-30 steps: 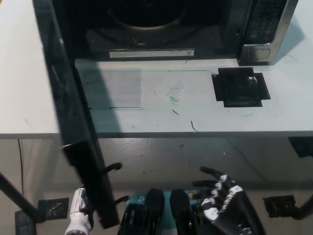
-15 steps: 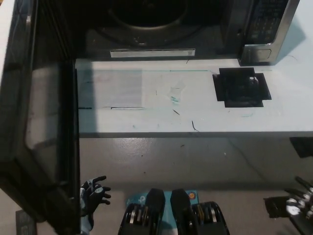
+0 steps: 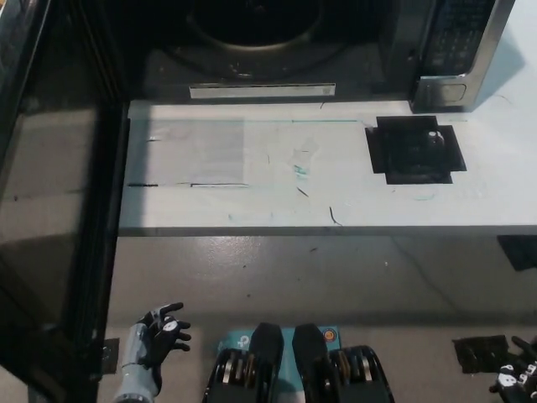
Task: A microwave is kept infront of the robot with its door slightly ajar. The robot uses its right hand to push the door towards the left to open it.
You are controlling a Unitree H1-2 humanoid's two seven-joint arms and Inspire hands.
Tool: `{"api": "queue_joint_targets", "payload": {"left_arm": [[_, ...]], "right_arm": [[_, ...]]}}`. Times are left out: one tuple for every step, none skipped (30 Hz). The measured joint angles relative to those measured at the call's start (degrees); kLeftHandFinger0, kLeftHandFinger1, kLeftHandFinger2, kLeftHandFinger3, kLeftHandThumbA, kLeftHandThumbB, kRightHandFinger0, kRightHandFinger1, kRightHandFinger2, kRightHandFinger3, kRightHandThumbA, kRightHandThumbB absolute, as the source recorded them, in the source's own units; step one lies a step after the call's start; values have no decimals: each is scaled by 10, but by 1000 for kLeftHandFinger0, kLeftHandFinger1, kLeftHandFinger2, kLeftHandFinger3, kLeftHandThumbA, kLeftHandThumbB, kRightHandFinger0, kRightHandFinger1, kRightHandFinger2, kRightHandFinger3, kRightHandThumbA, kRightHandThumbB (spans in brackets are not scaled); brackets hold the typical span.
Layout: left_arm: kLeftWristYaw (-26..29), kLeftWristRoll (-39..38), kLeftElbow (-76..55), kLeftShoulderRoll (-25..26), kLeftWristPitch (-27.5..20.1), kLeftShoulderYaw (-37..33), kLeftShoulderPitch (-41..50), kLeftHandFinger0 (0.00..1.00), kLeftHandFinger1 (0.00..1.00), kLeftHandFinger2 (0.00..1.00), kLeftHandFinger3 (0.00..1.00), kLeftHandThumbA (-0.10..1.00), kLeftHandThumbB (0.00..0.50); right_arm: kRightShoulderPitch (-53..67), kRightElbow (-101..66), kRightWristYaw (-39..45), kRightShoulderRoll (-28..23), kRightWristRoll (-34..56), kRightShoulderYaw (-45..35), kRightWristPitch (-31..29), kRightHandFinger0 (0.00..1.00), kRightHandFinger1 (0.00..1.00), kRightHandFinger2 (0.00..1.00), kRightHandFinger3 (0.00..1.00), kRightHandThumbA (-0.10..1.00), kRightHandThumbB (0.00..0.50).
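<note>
The microwave [image 3: 252, 59] stands at the far edge of the white table [image 3: 252, 193], its dark cavity and round turntable exposed. Its black glass door [image 3: 50, 218] is swung wide to the left and fills the left side of the head view. My black right hand [image 3: 518, 375] shows only partly at the bottom right corner, low, below the table edge and far from the door. My left hand [image 3: 157, 336] rests at the lower left beside the door's lower edge, fingers spread and holding nothing.
The microwave's control panel [image 3: 457, 38] is at the top right. A black square patch [image 3: 415, 149] lies on the table's right part. Grey floor [image 3: 336, 277] shows below the table's front edge, with dark markers [image 3: 478, 353] on it.
The door has swung much farther left, from edge-on to wide open. My right hand has dropped from the lower middle to the bottom right corner.
</note>
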Motion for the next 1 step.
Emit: {"api": "queue_joint_targets", "payload": {"left_arm": [[0,0,0,0,0,0,0,322,318,341,517,24,101]], "right_arm": [[0,0,-1,0,0,0,-1,295,464,548,737,272,239]]}}
